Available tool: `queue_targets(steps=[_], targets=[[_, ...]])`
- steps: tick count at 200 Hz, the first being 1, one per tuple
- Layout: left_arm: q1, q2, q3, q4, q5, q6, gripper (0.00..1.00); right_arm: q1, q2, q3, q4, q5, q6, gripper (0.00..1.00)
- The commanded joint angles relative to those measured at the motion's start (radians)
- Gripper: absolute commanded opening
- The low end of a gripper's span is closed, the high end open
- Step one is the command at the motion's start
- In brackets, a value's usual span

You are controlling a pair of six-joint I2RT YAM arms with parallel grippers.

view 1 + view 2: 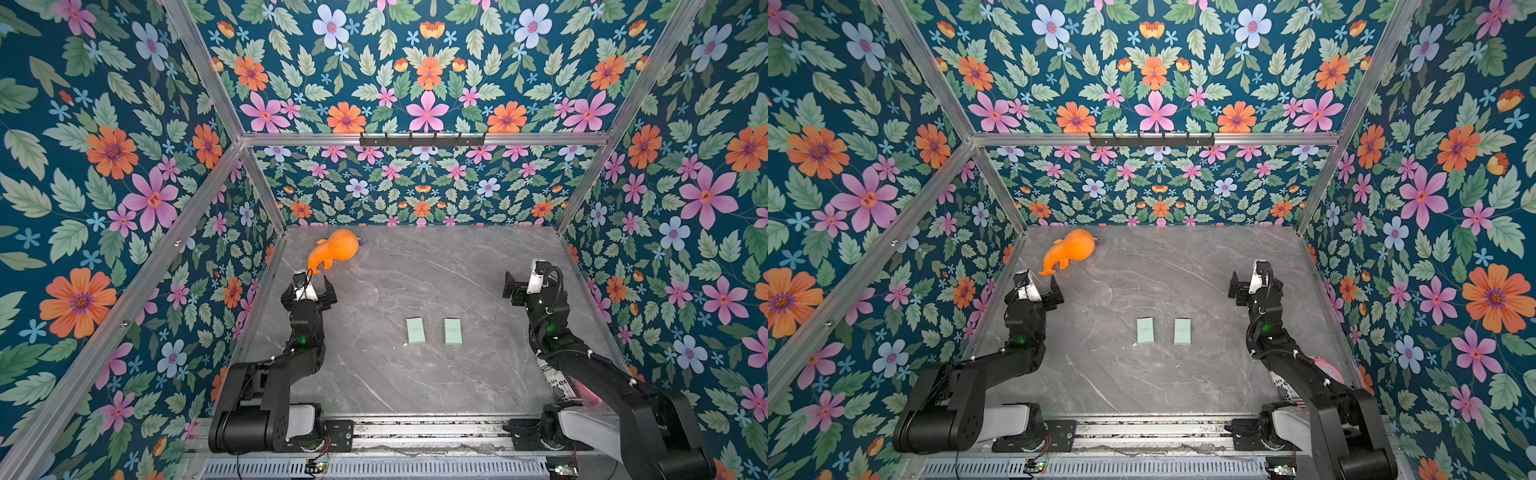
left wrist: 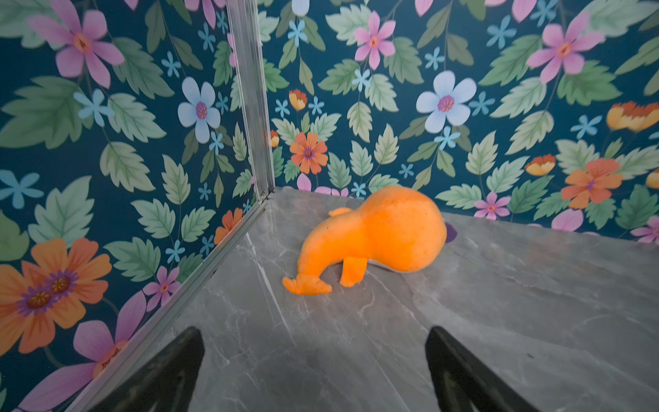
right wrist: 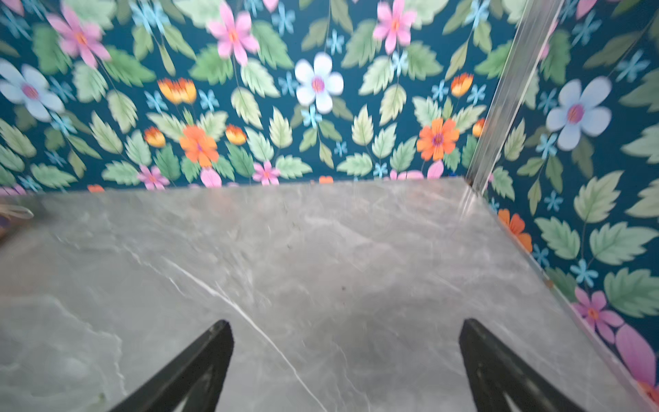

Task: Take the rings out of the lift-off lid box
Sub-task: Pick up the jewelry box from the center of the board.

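Flat mint-green box halves (image 1: 416, 331) lie paired nr middle of grey marble table (image 1: 415, 270), prob. lid off; rings unseen. L gripper (image 2: 313, 331), R gripper (image 3: 345, 323): jaws apart, empty.

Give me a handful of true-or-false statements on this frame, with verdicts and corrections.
1. Two mint-green boxes lie side by side on the table. True.
2. The left tool grips a box. False: it is open and empty, facing the orange plush toy.
3. The right tool is open and empty. True.
4. Rings lie loose on the table. False: none show.
5. The plush toy sits between the boxes. False: it lies near the far left corner.
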Motion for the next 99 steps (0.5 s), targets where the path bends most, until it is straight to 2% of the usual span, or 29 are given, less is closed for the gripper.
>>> queue_targets(steps=[1, 8, 18, 26, 33, 45, 54, 67, 78, 99], targets=[[-0.002, -0.092, 0.047, -0.143, 0.049, -0.075, 1.0, 0.006, -0.121, 0.028, -0.146, -0.14, 0.101, 1.0], [-0.002, -0.128, 0.087, -0.209, 0.079, -0.098, 1.0, 0.006, -0.165, 0.036, -0.158, -0.16, 0.174, 1.0], [-0.002, -0.177, 0.147, -0.312, 0.129, -0.14, 1.0, 0.006, -0.229, 0.047, -0.217, -0.133, 0.348, 1.0], [-0.002, -0.209, 0.192, -0.374, 0.146, -0.211, 1.0, 0.005, -0.273, 0.044, -0.251, -0.112, 0.48, 1.0], [-0.002, -0.23, 0.233, -0.433, 0.142, -0.278, 1.0, 0.003, -0.301, 0.042, -0.263, -0.125, 0.531, 1.0], [-0.003, -0.258, 0.311, -0.588, 0.142, -0.38, 1.0, 0.002, -0.305, 0.062, -0.257, -0.223, 0.51, 1.0], [-0.003, -0.279, 0.371, -0.711, 0.168, -0.412, 1.0, 0.003, -0.289, 0.108, -0.333, -0.275, 0.522, 1.0], [-0.004, -0.314, 0.407, -0.799, 0.189, -0.47, 1.0, 0.003, -0.261, 0.162, -0.438, -0.314, 0.54, 1.0], [-0.004, -0.344, 0.402, -0.823, 0.215, -0.538, 1.0, 0.004, -0.236, 0.205, -0.534, -0.339, 0.533, 1.0], [-0.004, -0.408, 0.349, -0.797, 0.353, -0.538, 1.0, 0.014, -0.177, 0.292, -0.73, -0.369, 0.511, 1.0]])
